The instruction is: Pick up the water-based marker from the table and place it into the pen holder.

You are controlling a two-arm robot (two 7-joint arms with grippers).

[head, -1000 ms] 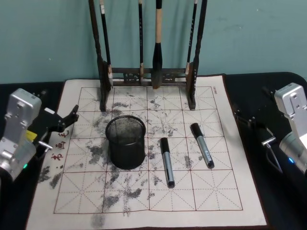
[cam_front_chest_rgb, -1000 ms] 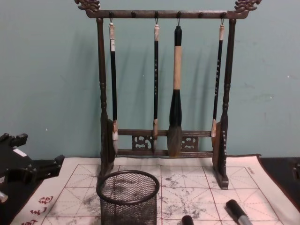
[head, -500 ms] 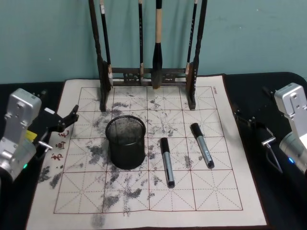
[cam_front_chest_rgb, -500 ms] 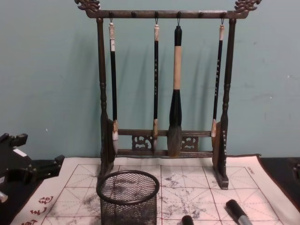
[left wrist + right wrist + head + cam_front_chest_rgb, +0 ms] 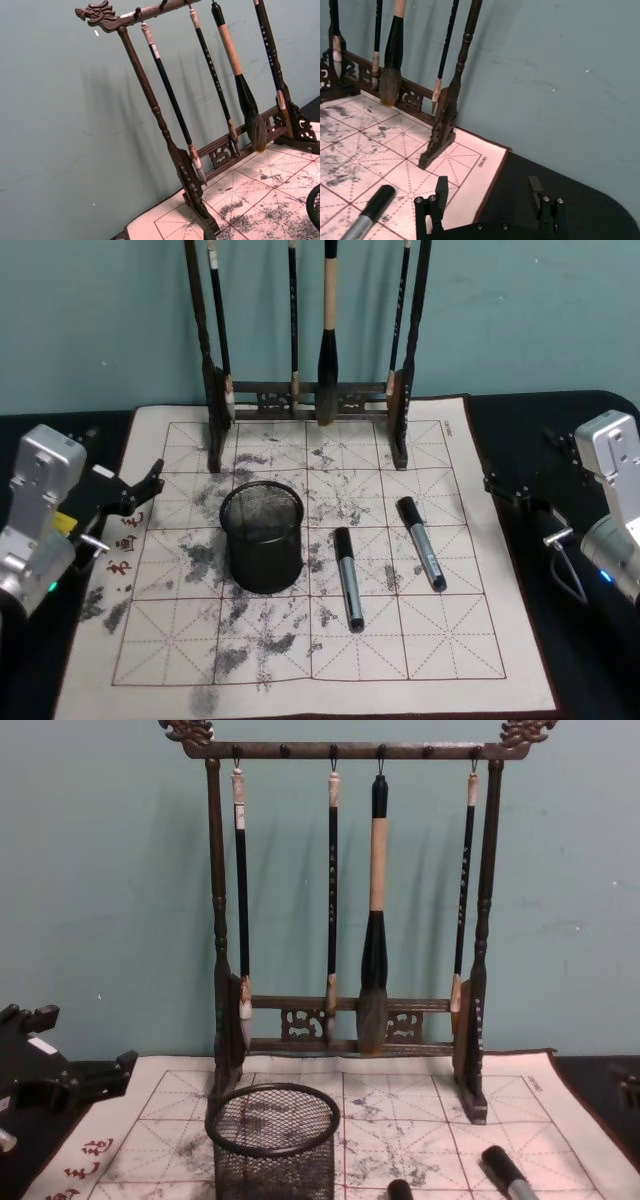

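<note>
Water-based markers: two alike, each with a black cap, grey printed barrel and dark tail end, both flat on the calligraphy mat (image 5: 450,640) on the dark tabletop (image 5: 575,685). Neither is gripped.

Left claw (image 5: 125,460) hangs at the mat's left edge beside the red characters, fingers spread, holding nothing; the chest view shows it low at the left edge.

Pen holder (image 5: 262,538), a black wire-mesh cup, stands upright on the mat left of centre. Nothing can be seen inside it.

Left marker (image 5: 348,578) lies just right of the pen holder, not touching, cap toward the rack, nearly straight front to back. Right marker (image 5: 421,542) lies near it, apart, slightly tilted and a bit farther back.

Wooden brush rack (image 5: 310,395) stands at the mat's far edge with four brushes hanging.

Right claw (image 5: 518,460) sits off the mat's right edge over the dark tabletop, fingers (image 5: 441,187) apart, empty.
</note>
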